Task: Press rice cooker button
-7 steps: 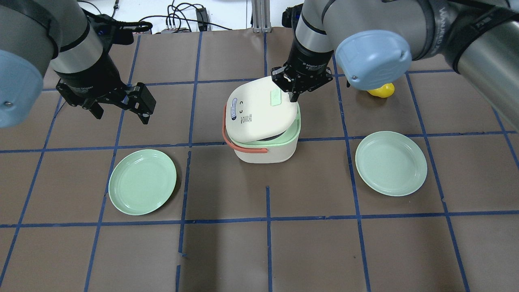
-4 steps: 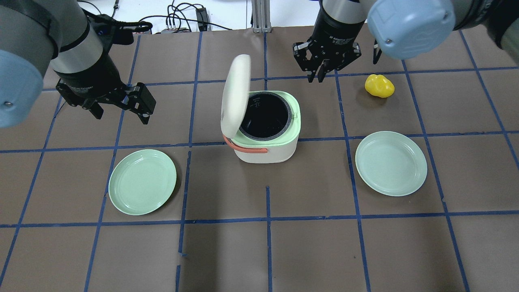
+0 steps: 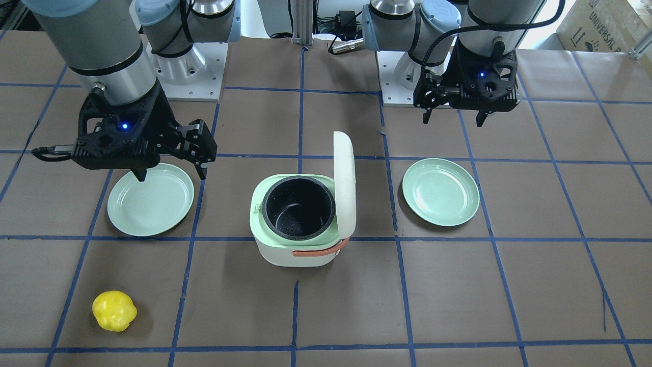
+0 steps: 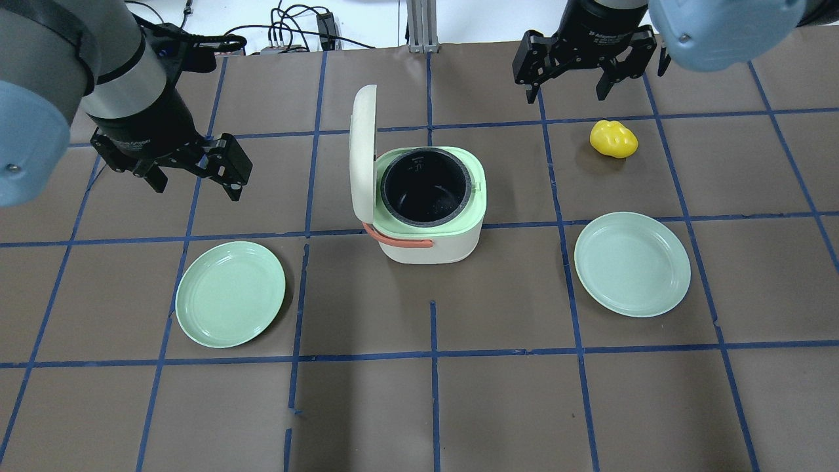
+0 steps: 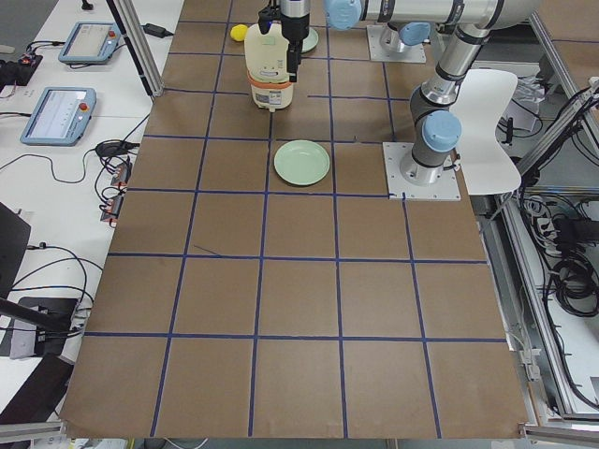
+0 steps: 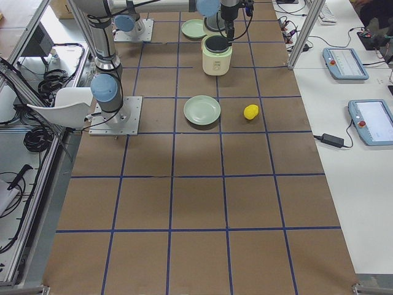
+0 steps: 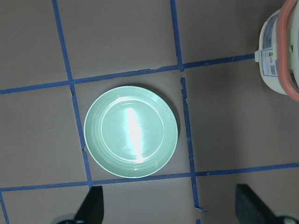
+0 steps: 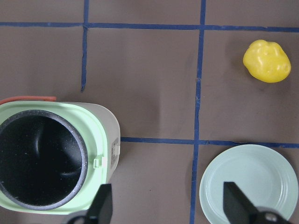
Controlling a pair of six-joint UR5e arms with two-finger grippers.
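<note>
**Front-facing view:** The rice cooker (image 3: 285,255) is sitting mid-table. Its lid (image 3: 344,183) is standing upright at the cooker's 3 o'clock side, baring the black inner pot (image 3: 298,209). The right gripper (image 3: 170,172) is hanging at the cooker's 10 o'clock, fingers spread and holding nothing, over the rim of the right-side plate (image 3: 153,209). The left gripper (image 3: 453,120) is hovering at 2 o'clock, likewise released and empty. The left-side plate (image 3: 440,196) is lying between it and the cooker. A yellow lump (image 3: 114,310) is resting at the cooker's 8 o'clock.

**Overhead view:** The lid is rising at the cooker's 9 o'clock edge, and the orange handle (image 4: 400,241) is showing at 6 o'clock. The right gripper is hanging at 1 o'clock and the left at 9 o'clock, both well apart from the cooker.

**Left side view:** The cooker is standing at the far end, at 12 o'clock in the picture. The grippers are showing too small to judge.

**Right side view:** The cooker is again standing far off, with a plate at its 6 o'clock and the lump at its 5 o'clock.

**Left wrist view:** A plate is filling the centre, and the cooker's wall is peeking in at 2 o'clock. Both fingertips are sitting wide apart.

**Right wrist view:** The open pot is lying at 8 o'clock, the lump at 2 o'clock and a plate at 5 o'clock. The fingertips are spread.
</note>
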